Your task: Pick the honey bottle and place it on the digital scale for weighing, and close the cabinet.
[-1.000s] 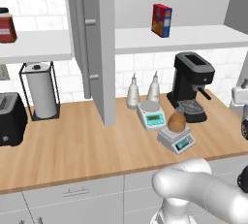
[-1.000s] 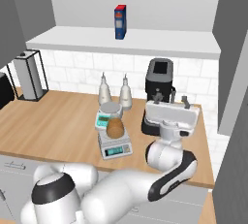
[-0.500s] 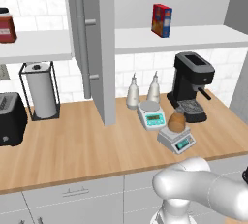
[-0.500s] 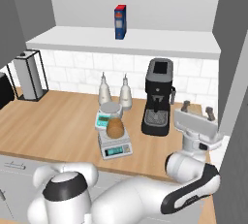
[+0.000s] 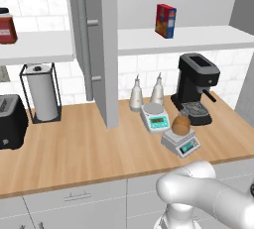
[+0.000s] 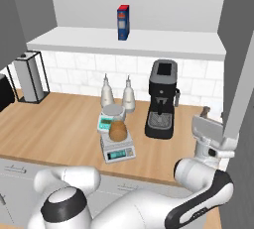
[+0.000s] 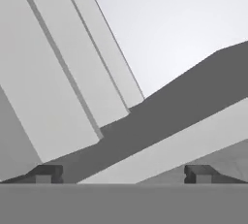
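The honey bottle [image 5: 181, 124] is seen resting on the flat top of the digital scale [image 5: 181, 143], a low light-grey unit with a small teal display on its front edge, set on the wooden counter [image 5: 74, 148]. The bottle is small and squat, its rounded body an amber brown that lightens toward the top (the cap cannot be made out clearly at this size). From the right base view the same bottle [image 6: 118, 131] is shown sitting square on the scale [image 6: 118, 148], nothing touching it.

Just behind the digital scale a second scale [image 5: 154, 117] with a round plate is placed, and behind that two white slim-necked bottles [image 5: 136, 94] stand side by side against the tiled wall. A black coffee machine [image 5: 196, 88] is set just to the right of them. On the shelf above, a red-and-blue box [image 5: 165, 21] stands upright.

The cabinet [image 5: 94, 44] is pictured with its grey door swung out toward the room, its long bar handle [image 5: 85, 54] vertical on the door's face. A paper towel roll [image 5: 42, 94] in a wire holder and a black toaster [image 5: 11, 122] are seen at the left of the counter.

The gripper [image 6: 211, 126] is held up at the right of the counter beside another open grey door [image 6: 243, 69], well apart from the bottle; in the hand view its fingertips [image 7: 44, 173] are spread wide with nothing between them.
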